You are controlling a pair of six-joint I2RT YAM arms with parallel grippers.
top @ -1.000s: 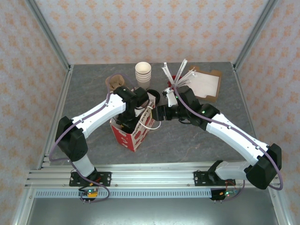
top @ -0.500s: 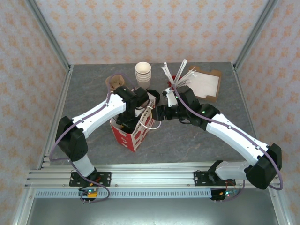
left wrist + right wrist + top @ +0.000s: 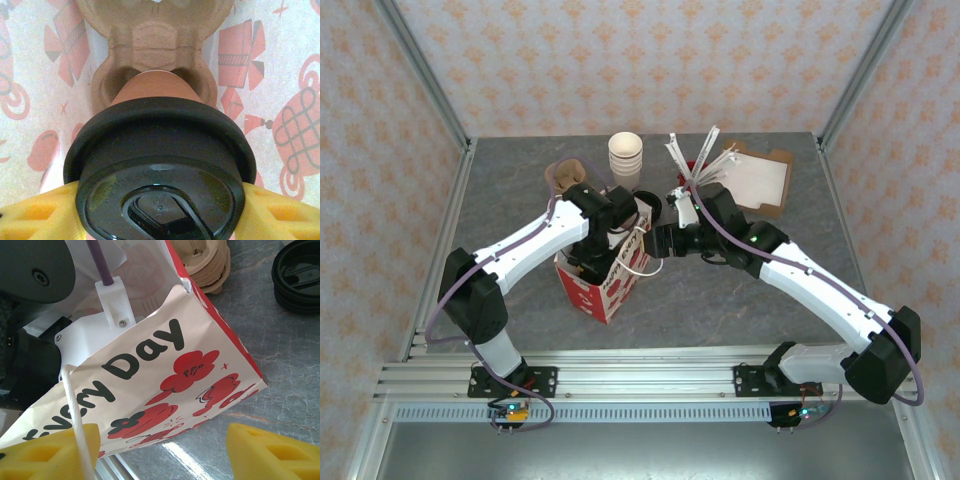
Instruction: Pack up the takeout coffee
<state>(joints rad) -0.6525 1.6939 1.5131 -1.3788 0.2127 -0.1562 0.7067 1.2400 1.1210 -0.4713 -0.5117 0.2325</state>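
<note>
Inside the red-and-white paper bag [image 3: 165, 365] — left jaws clamped on the takeout coffee [image 3: 160, 130]; right jaws apart just outside.

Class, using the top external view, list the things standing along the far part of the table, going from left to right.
pulp cup carriers → stack of paper cups → bundle of wrapped straws → cardboard tray

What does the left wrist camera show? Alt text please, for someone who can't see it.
A takeout coffee, tan cup under a black lid, is held between the yellow fingers of the left gripper inside a white bag with red prints. Beyond it lies a brown pulp cup carrier.
</note>
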